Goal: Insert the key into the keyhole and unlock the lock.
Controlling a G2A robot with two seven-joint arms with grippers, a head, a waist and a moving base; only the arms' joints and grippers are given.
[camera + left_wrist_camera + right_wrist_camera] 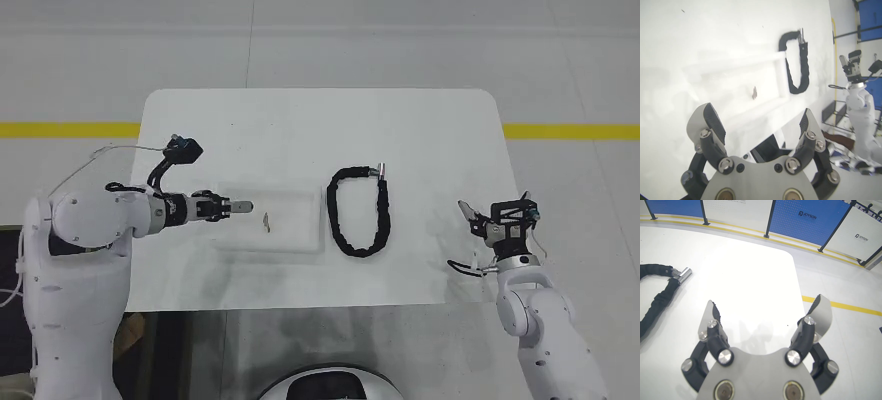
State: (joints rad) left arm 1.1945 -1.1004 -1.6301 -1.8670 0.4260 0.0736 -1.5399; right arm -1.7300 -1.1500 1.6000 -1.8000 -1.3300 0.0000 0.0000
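Note:
A small brownish key (266, 220) (754, 93) lies flat in a shallow white tray (300, 246) (780, 65) near the table's middle. To the tray's right lies a black fabric-covered chain lock (358, 212) (798, 62) (657, 298) in a loop, its silver cylinder (380, 171) (685, 273) at the far end. My left gripper (240, 208) (759, 121) hovers over the tray's left part, open and empty, just left of the key. My right gripper (468, 236) (765, 311) stands open and empty near the table's right edge, well right of the lock.
The white table (420, 130) is bare apart from the tray and lock. A yellow floor line (60, 129) runs behind it. Blue and white panels (806, 217) stand beyond the table's far side.

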